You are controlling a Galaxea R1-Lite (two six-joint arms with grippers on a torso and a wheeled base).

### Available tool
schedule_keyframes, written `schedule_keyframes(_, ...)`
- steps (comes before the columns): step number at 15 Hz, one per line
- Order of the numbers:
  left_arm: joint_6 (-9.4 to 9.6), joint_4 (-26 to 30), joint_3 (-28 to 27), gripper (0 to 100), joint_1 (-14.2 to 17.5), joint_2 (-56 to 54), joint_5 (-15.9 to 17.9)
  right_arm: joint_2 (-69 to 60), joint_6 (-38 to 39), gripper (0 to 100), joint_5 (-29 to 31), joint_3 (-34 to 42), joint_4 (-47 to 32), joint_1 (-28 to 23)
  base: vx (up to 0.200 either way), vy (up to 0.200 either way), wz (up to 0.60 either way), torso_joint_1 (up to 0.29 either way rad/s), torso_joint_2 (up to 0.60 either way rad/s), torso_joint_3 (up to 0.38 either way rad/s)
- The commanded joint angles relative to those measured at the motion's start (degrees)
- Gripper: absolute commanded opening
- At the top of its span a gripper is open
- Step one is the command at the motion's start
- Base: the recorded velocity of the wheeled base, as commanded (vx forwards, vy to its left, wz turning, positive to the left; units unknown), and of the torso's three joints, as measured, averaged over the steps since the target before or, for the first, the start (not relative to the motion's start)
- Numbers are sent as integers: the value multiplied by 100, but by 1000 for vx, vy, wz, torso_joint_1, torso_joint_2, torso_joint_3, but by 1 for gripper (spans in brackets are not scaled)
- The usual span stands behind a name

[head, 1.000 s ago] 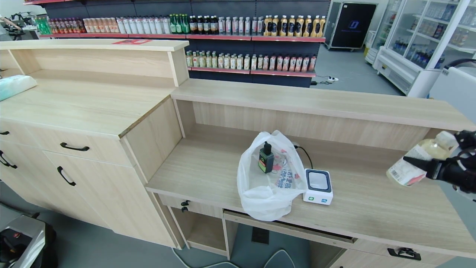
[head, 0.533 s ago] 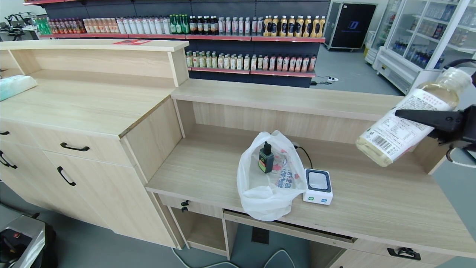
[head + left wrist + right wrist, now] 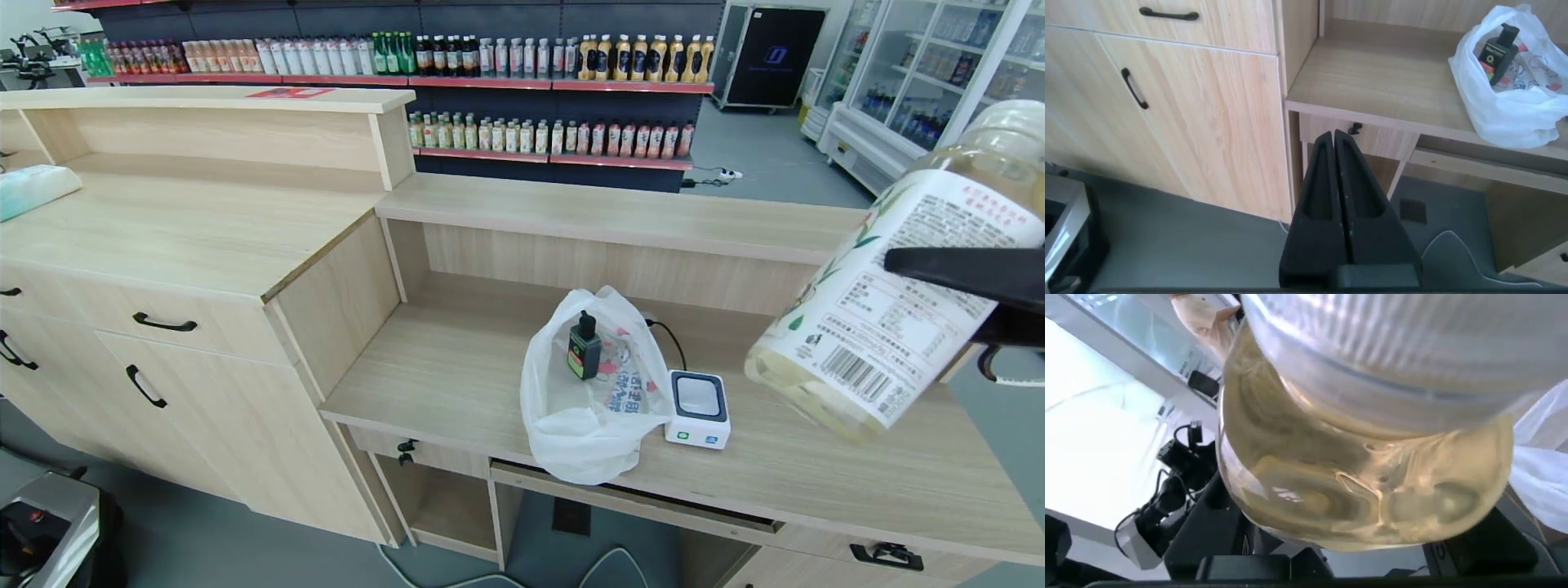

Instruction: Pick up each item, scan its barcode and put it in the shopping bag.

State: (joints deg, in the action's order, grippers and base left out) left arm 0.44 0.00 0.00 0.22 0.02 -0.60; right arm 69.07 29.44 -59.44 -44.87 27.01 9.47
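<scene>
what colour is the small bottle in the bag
Small bottle: black with a green label, clearest in head view.

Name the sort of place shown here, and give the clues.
Most likely a shop's checkout: shelves of bottled drinks, glass-door fridges, and a barcode scanner beside a shopping bag on the counter.

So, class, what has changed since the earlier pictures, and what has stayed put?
The right gripper, shut on the clear plastic bottle of pale yellow drink, has raised it from the wooden counter's right end towards the head camera. The white plastic shopping bag, the small dark bottle inside it and the white barcode scanner stayed put.
</scene>
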Motion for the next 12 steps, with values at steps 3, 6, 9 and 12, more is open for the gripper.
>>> schedule_keyframes(3,0,0,0,0,4,-2,-11,-526,308,0,3,409,-21,90,0,0,0,0,0,0)
schedule_keyframes(6,0,0,0,0,4,-2,-11,-641,-228,0,3,444,-407,72,0,0,0,0,0,0)
schedule_keyframes(9,0,0,0,0,4,-2,-11,-649,-1107,0,-6,207,-1278,55,0,0,0,0,0,0)
schedule_keyframes(12,0,0,0,0,4,-2,-2,-509,-342,0,-41,-127,-1146,318,0,0,0,0,0,0)
